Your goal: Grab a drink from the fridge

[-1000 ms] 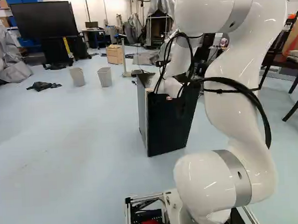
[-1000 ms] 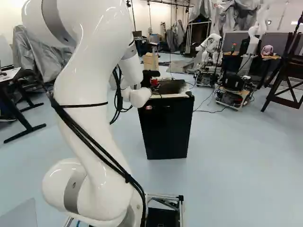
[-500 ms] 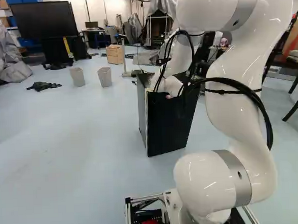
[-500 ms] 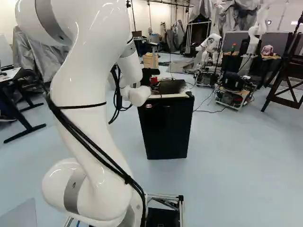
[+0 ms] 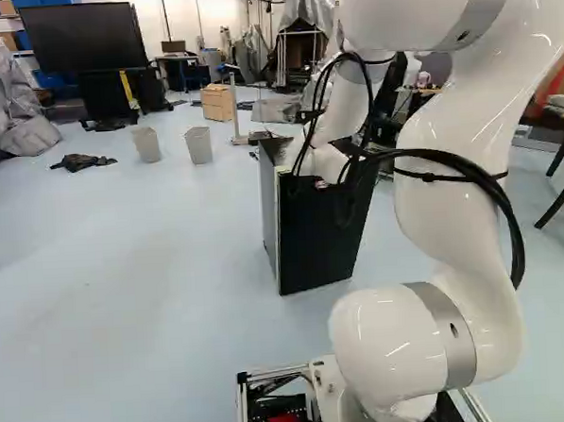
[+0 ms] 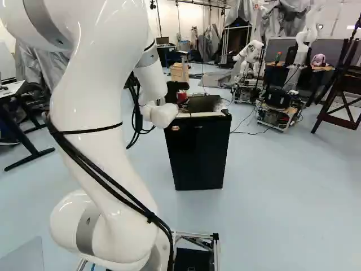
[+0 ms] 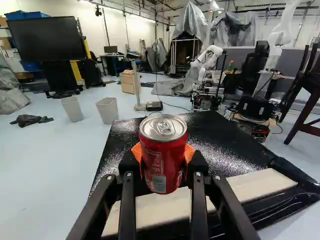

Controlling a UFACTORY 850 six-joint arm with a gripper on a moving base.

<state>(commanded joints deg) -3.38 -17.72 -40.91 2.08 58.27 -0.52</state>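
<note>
Two base views bracket our work. In the left base view, our arm (image 5: 467, 230) has changed its pose over the last second: its upper links have swung back and rightwards, while the fridge (image 5: 325, 228) and our base have stayed put. The fridge door (image 5: 314, 242) looks closed to us.

In the right base view, the same links lean further left than before. The small red patch just above the fridge top (image 6: 203, 104) is probably our can (image 6: 181, 97), as the wrist hides much of it; it has edged slightly upward with the arm.

In the wrist view, our end effector (image 7: 164, 157) is grasping the red can, an orange pad (image 7: 136, 151) pressed to either side. The can is upright over the fridge top. We judge the grab itself done and this motion to be the start of carrying it away; next we should keep it level and clear the fridge edge before turning.
</note>
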